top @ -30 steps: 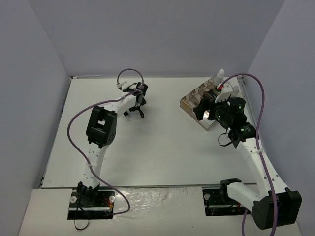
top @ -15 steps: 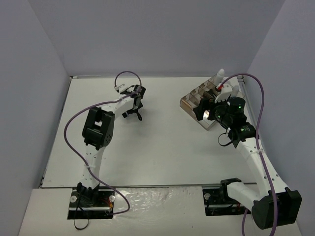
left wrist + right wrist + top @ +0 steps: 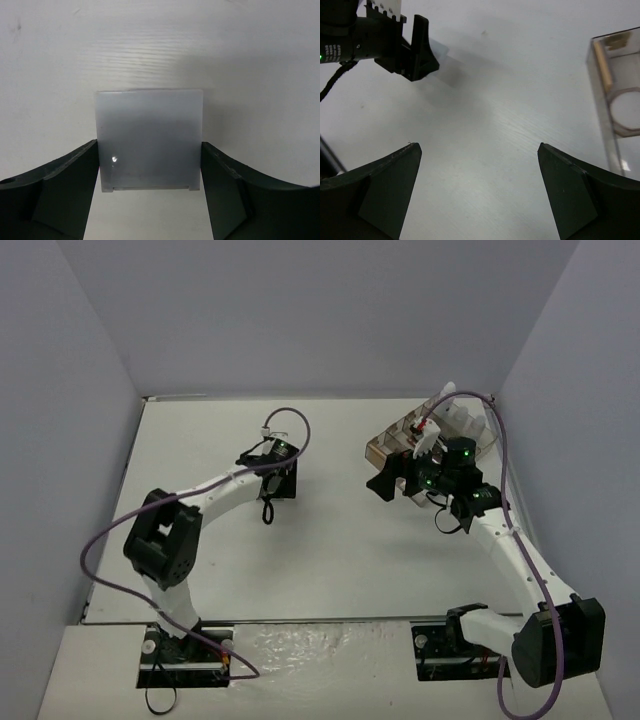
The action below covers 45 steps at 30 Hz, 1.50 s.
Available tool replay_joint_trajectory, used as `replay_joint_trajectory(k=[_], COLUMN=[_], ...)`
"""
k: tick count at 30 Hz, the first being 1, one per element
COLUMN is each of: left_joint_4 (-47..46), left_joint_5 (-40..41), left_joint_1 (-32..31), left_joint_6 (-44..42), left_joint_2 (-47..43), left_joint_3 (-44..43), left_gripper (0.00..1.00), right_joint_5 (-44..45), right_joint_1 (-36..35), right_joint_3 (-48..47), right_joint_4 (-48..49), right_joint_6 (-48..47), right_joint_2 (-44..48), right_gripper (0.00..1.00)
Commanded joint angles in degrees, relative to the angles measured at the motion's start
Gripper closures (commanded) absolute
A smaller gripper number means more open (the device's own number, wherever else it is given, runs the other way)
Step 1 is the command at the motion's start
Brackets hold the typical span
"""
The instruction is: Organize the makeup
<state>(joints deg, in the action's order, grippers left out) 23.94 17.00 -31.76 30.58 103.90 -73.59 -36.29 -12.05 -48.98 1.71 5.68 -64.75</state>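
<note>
**A:** How far had it got?

**B:** The tray (image 3: 606, 131) held a wooden pencil (image 3: 602, 65) and a round compact (image 3: 629, 134). The pale square pad (image 3: 150, 125) wasn't stowed yet. It lay well left of the tray, pinched in the left gripper (image 3: 149, 150). The right gripper (image 3: 478, 146) gaped empty beside the tray.

Shown from above with the left arm (image 3: 215, 490) bent sharply at the elbow and reaching toward mid-table, wrist tipped downward. Left gripper (image 3: 149, 150) closed, fingers (image 3: 65, 185) pressed against opposite side edges of a pale square pad (image 3: 150, 125). Right arm (image 3: 510, 550) stretched forward and angled inward, right gripper (image 3: 477, 147) high and tilted, jaws fully apart.
</note>
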Motion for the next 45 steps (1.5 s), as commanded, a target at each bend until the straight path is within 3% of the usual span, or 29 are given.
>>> replay_joint_trajectory(k=[1,6,11,16,25,28,32,38,41,45], left_joint_4=[-12.69,-22.73,-27.65,-28.97,-33.34,-33.59,-35.66,-37.85,-38.03,-37.4], left_joint_5=[-2.88,-9.63,-16.24,-22.62,-25.89,-26.48,-26.41,-26.15,-25.61,-24.42], left_joint_1=[-11.1,-14.85,-16.11,-17.04,-18.6,-18.93,-18.95,-19.04,-19.04,-19.04], left_joint_6=[-22.2,-26.61,-29.08,-30.41,-31.99,-31.99,-31.82,-31.65,-31.66,-31.89], left_joint_2=[-18.4,-29.42,-36.22,-36.93,-38.08,-38.41,-38.52,-36.86,-36.07,-35.37], left_joint_3=[5.41,16.11,19.67,19.06,19.45,19.61,21.1,22.15,22.42,22.27], left_gripper=[0.86,0.86,0.82,0.81,0.81,0.81,0.81,0.8,0.79,0.63], right_joint_5=[-8.7,-9.62,-12.14,-13.36,-7.64,-7.13,-7.71,-7.75,-6.84,-6.19], right_joint_1=[-3.84,-6.13,-7.71,-11.08,-14.86,-15.76,-17.16,-17.4,-17.3,-17.22], right_joint_3=[-4.3,-5.7,-7.31,-7.97,-7.45,-7.37,-6.94,-6.25,-5.9,-5.44], right_joint_4=[2.59,2.94,3.11,4.7,6.39,7.21,9.12,10.32,10.24,10.16], right_joint_6=[4.07,7.82,9.73,11.72,13.23,13.64,13.57,13.42,12.73,12.02], right_joint_2=[-1.75,-3.54,-3.9,-4.06,-6.11,-7.09,-7.57,-7.03,-6.47,-6.7], right_gripper=[0.0,0.0,0.0,0.02,0.06,0.13,0.31,0.88,0.97,1.0])
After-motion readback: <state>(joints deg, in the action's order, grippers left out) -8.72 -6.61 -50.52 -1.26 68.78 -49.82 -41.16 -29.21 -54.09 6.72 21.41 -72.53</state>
